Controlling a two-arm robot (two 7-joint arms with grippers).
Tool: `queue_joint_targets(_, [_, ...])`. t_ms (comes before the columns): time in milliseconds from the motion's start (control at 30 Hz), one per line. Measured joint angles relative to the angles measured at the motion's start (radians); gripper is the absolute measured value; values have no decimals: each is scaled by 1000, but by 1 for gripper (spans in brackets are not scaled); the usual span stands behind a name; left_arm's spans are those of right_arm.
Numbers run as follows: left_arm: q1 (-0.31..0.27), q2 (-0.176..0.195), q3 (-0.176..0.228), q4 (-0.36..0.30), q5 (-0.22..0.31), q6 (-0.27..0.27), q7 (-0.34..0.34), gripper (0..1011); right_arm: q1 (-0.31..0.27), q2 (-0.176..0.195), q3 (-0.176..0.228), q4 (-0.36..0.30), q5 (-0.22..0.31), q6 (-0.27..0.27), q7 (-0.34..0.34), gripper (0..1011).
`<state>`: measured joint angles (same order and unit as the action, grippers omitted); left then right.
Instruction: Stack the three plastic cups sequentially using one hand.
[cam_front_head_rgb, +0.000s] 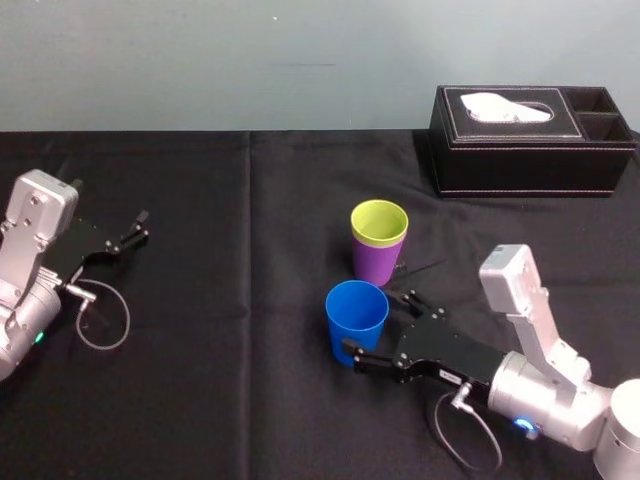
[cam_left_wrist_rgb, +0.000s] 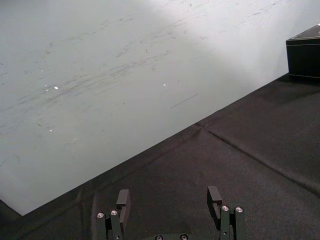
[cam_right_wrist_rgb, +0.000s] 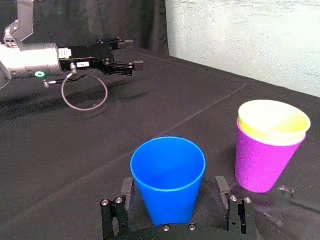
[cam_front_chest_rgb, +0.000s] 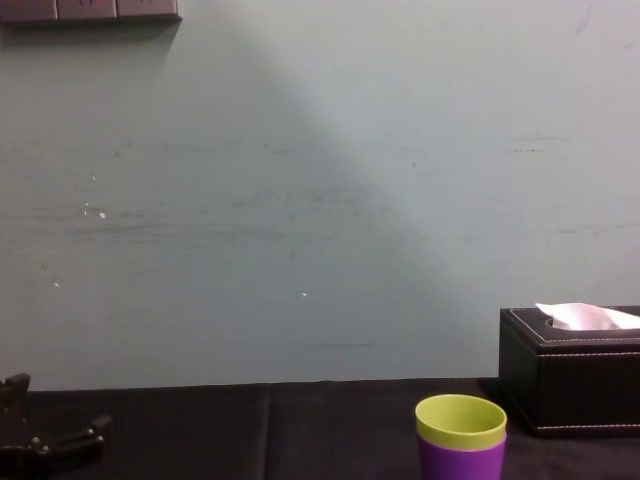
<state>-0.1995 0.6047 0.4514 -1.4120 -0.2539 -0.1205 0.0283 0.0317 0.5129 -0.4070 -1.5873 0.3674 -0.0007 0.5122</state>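
Blue cup (cam_front_head_rgb: 356, 318), toward the table's (cam_front_head_rgb: 250, 400) near edge, is sitting between the right gripper's (cam_front_head_rgb: 376, 323) spread fingers, likely awaiting squeezing and lifting into the green cup (cam_front_head_rgb: 379, 222) nested in the purple cup (cam_front_head_rgb: 375, 264) just behind, while the left gripper (cam_front_head_rgb: 140, 227) is idling, fingers apart, near the left edge.

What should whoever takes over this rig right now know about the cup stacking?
Right hand: open, one finger on each side of the blue cup, not yet gripping it.
Left hand: open, parked at the left of the table.
Done: green cup is nested in the purple cup, which stands upright just behind the blue cup.
Left to do: close on the blue cup, lift it and set it into the green cup.
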Motion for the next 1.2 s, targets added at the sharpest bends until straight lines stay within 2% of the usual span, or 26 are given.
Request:
queue_joint_targets(300, [0,0,0,0,0,0,0,1011,57,-36,-32,52,-7,8,2,1003])
queue_joint_targets(600, [0,0,0,0,0,0,0,1011,56,-36,-31,52,-7,9,4,1003])
queue_joint_targets(833, [0,0,0,0,0,0,0,1012,54,-34,-29,50,-7,9,3,892])
queue_joint_targets(867, [0,0,0,0,0,0,0,1011,54,-34,-29,50,-7,9,3,840])
queue_joint_targets(967, [0,0,0,0,0,0,0,1011,53,-34,-29,49,-7,9,3,777])
queue_joint_targets(1200, [0,0,0,0,0,0,0,1011,52,-34,-28,48,-6,8,2,729])
